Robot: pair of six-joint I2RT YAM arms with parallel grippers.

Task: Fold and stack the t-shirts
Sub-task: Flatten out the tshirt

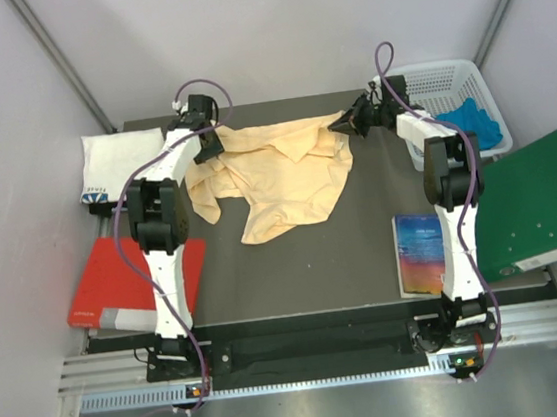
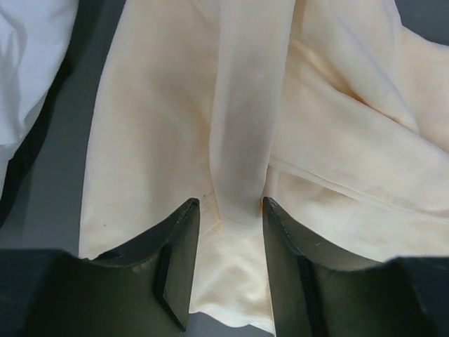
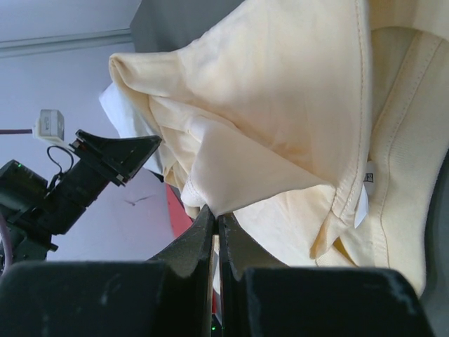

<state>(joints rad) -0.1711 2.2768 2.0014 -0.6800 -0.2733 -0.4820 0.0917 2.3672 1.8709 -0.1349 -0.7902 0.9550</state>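
Table is carrying both shirts. The peach t-shirt is lying crumpled across the far middle. Its far edge is being held up by the right gripper only, and the body and a sleeve are sagging in folds toward the near side. The white t-shirt is sitting folded at the far left corner, blue print at its near edge, just beside the peach one.

Step in hand, as judged: spreading the peach t-shirt flat before the first fold. To do this well, both arms should be pulling apart evenly until the far edge runs straight, then lifting so the bunched body hangs free, then laying it down toward the near side. The left gripper is open around a ridge of cloth rather than a clean corner, so a twist may be riding along and a regrasp may be needed. The white t-shirt should be left undisturbed.

Left arm is reaching forward, elbow raised, wrist turning inward. The left gripper is at the shirt's far left end. Its jaws are standing part open around a fold and are not yet clamping it.

Right arm is mirroring this. The right gripper is pointing left, its jaws nearly touching and pinching a thin edge of the shirt, with a small white tag close by.
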